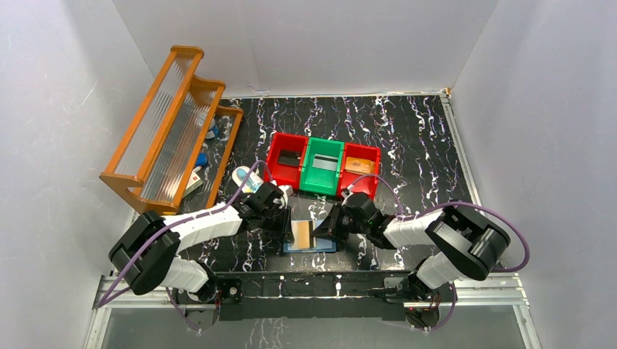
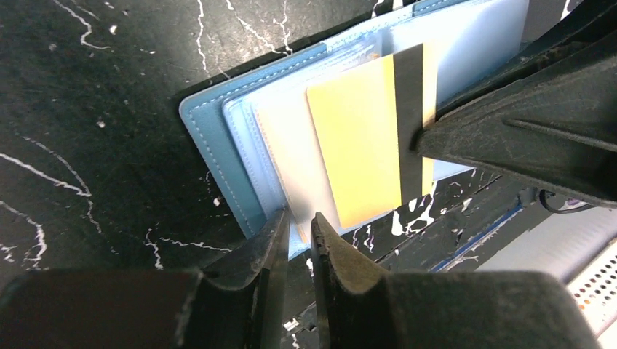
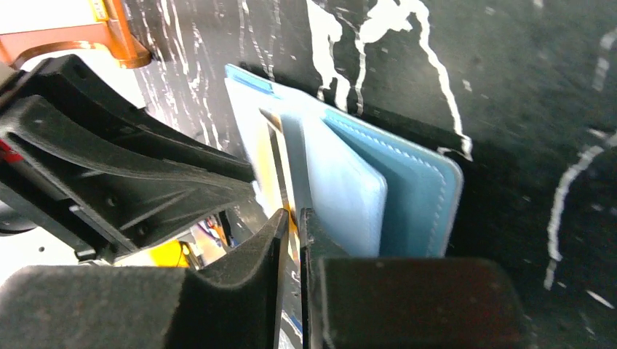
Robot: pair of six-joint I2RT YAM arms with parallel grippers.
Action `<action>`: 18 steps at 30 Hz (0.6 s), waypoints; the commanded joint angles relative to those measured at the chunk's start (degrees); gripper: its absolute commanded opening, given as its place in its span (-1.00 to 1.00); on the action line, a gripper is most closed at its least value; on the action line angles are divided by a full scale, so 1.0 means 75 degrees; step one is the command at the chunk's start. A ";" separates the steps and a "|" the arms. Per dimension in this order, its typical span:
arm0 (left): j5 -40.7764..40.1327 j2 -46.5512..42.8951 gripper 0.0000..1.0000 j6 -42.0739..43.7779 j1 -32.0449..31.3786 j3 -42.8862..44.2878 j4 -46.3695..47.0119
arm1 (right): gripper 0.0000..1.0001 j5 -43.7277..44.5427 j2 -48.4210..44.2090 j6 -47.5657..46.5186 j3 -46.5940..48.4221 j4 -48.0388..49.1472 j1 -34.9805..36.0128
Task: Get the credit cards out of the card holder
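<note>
Card extraction: left pincer (image 2: 297, 222) opens at holder (image 2: 211, 138) edge, right pincer (image 3: 292, 218) clamps orange card (image 2: 356, 153); next, slide card straight out.

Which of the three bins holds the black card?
The left red bin, nearest the wooden rack; the green bin holds a pale card, the right red bin a tan card.
</note>
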 commanded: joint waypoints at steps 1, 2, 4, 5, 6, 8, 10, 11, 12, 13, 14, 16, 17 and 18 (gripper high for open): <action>-0.0418 -0.0367 -0.61 0.0165 -0.0012 -0.0154 -0.0575 | -0.61 0.0218 -0.0250 0.0004 -0.0363 0.0012 0.0015; -0.0405 -0.0432 -0.58 0.0162 -0.0015 -0.0118 -0.0585 | -0.61 0.0254 -0.0280 0.0025 -0.0400 0.0015 0.0020; -0.0354 -0.0602 -0.54 0.0169 -0.0015 -0.0008 -0.0611 | -0.62 0.0294 -0.0341 0.0046 -0.0464 0.0067 0.0019; -0.0335 -0.0683 -0.51 0.0180 -0.0018 0.0081 -0.0630 | -0.62 0.0291 -0.0348 0.0046 -0.0486 0.0092 0.0020; -0.0323 -0.0786 -0.47 0.0188 -0.0021 0.0177 -0.0634 | -0.63 0.0255 -0.0340 0.0052 -0.0493 0.0126 0.0019; -0.0245 -0.0896 -0.38 0.0194 -0.0013 0.0395 -0.0599 | -0.64 0.0198 -0.0290 0.0094 -0.0510 0.0222 0.0020; -0.0120 -0.0865 -0.32 0.0243 -0.0023 0.0573 -0.0492 | -0.63 0.0153 -0.0232 0.0211 -0.0575 0.0473 0.0017; -0.0050 -0.0789 -0.31 0.0281 -0.0018 0.0666 -0.0436 | -0.61 0.0120 -0.0198 0.0297 -0.0621 0.0653 0.0020; 0.0051 -0.0700 -0.31 0.0325 -0.0023 0.0714 -0.0392 | -0.56 0.0082 -0.0153 0.0374 -0.0668 0.0825 0.0019; 0.0136 -0.0575 -0.31 0.0369 -0.0025 0.0753 -0.0335 | -0.55 0.0039 -0.0109 0.0417 -0.0688 0.0975 0.0020; 0.0189 -0.0464 -0.31 0.0404 -0.0027 0.0771 -0.0303 | -0.54 0.0003 -0.0060 0.0456 -0.0700 0.1083 0.0021; 0.0221 -0.0249 -0.32 0.0456 -0.0024 0.0761 -0.0253 | -0.49 -0.0018 0.0003 0.0490 -0.0678 0.1203 0.0021; 0.0211 -0.0155 -0.33 0.0462 -0.0027 0.0728 -0.0232 | -0.46 -0.0029 0.0040 0.0492 -0.0657 0.1248 0.0021; 0.0209 -0.0097 -0.34 0.0459 -0.0027 0.0686 -0.0209 | -0.43 -0.0032 0.0061 0.0492 -0.0642 0.1277 0.0021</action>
